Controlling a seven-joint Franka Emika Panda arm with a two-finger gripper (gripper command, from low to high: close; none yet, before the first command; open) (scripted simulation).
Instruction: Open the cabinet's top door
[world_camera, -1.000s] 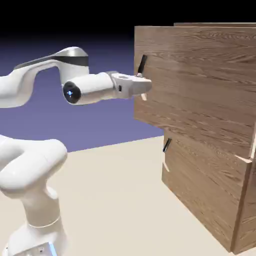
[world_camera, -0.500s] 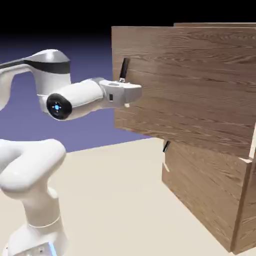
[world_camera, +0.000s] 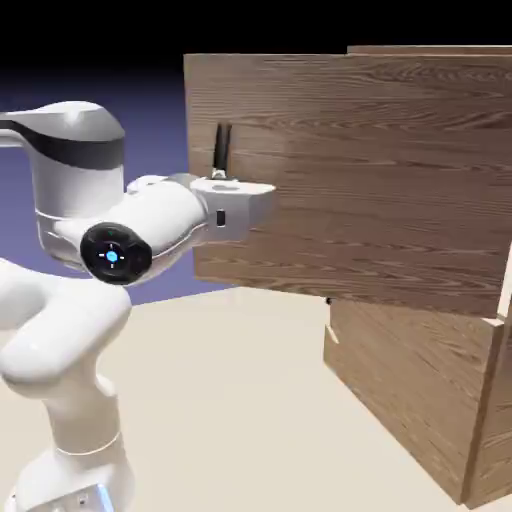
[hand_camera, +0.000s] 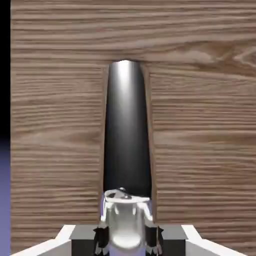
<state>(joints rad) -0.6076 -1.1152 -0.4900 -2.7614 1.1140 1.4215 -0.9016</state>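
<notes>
The hand (world_camera: 243, 207) is white and blocky, and it is clenched tight on the handle (world_camera: 221, 151), a short, dark, smooth bar that stands upright near the free edge of the top door (world_camera: 350, 170). In the hand view the handle (hand_camera: 126, 130) looks shiny, like dark metal, with a round top, and the two small grey fingertips (hand_camera: 102, 235) squeeze its lower end from both sides. Behind it the wood fills almost the whole view, brown with wavy lines running across. The top door is a big flat panel of that same brown wood, and it stands swung out from the cabinet (world_camera: 430, 390), with its handle edge out toward the exterior view's left. The cabinet is tall and boxy and stands on the pale, smooth floor (world_camera: 230, 400). Below the top door is a shorter wood panel (world_camera: 400, 390), and it looks shut. The arm (world_camera: 90, 230) is round, white and glossy, with a dark grey band near its top and a little blue light on one round end.
</notes>
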